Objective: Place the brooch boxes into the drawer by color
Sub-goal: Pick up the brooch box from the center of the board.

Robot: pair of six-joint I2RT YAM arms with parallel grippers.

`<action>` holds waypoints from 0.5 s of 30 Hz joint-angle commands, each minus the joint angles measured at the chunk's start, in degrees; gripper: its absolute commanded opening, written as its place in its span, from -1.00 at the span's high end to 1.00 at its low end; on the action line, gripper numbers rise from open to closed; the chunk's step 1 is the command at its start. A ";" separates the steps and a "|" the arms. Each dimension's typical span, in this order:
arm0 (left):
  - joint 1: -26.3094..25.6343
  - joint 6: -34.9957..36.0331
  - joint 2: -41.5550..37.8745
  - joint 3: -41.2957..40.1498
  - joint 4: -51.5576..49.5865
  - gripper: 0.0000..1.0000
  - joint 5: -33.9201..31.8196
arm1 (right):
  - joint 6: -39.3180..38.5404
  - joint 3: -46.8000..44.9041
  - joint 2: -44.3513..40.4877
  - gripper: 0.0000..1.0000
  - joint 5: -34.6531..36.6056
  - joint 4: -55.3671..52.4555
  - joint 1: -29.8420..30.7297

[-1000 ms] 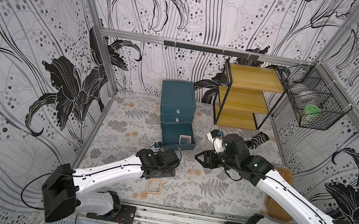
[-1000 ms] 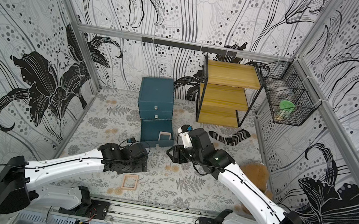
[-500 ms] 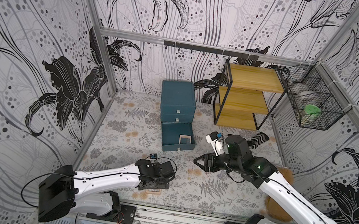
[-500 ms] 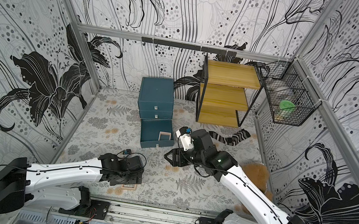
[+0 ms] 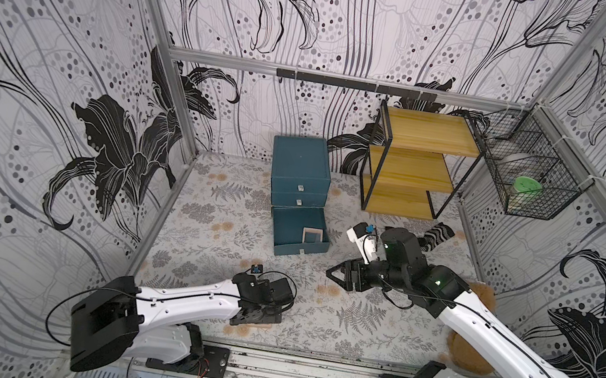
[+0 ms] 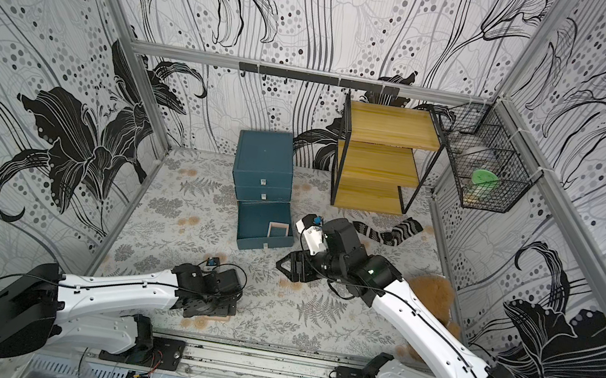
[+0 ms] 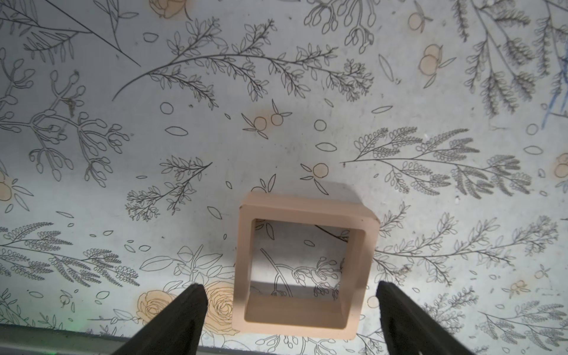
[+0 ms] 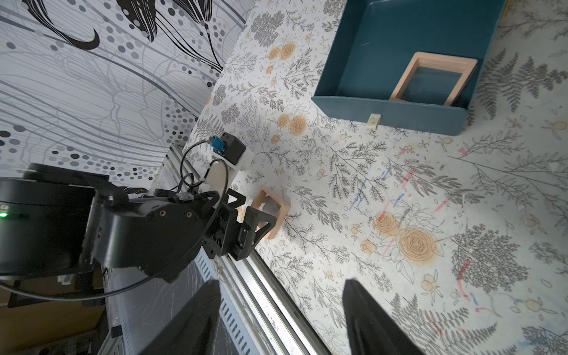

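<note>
A pale pinkish-tan brooch box (image 7: pixel 304 212) lies flat on the flowered mat near the front rail. My left gripper (image 7: pixel 290 285) is open and straddles it, with a gap on each side between the fingers (image 7: pixel 184 316) and the frame. In both top views the left gripper (image 5: pixel 263 314) hides most of this box. The right wrist view shows the same box (image 8: pixel 282 209) between the left gripper's fingers. The teal drawer chest (image 5: pixel 301 165) has its bottom drawer (image 5: pixel 287 233) pulled out, and a second pinkish-tan brooch box (image 5: pixel 313 235) lies inside it. My right gripper (image 5: pixel 333 274) hovers open and empty in front of the drawer.
A yellow-wood shelf (image 5: pixel 414 163) stands at the back right, with a striped sock (image 5: pixel 437 233) on the mat before it. A wire basket (image 5: pixel 523 181) hangs on the right wall. A brown fuzzy thing (image 5: pixel 483 295) lies beside the right arm. The metal rail (image 5: pixel 304 369) runs along the front.
My left gripper has drawn back toward the front rail and come down over the tan box on the mat. The right gripper has eased a little away from the drawer.
</note>
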 commanded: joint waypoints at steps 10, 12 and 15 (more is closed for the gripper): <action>-0.60 0.69 2.22 -2.41 4.71 -0.76 0.97 | 0.65 -0.13 -0.24 -0.38 -0.86 -0.21 -0.18; -0.68 0.69 2.48 -2.36 5.19 -0.74 1.01 | 0.73 -0.08 -0.04 -0.38 -0.82 -0.21 -0.18; -0.86 0.78 3.22 -2.11 5.30 -0.68 1.02 | 0.73 -0.13 0.03 -0.38 -0.84 -0.05 -0.18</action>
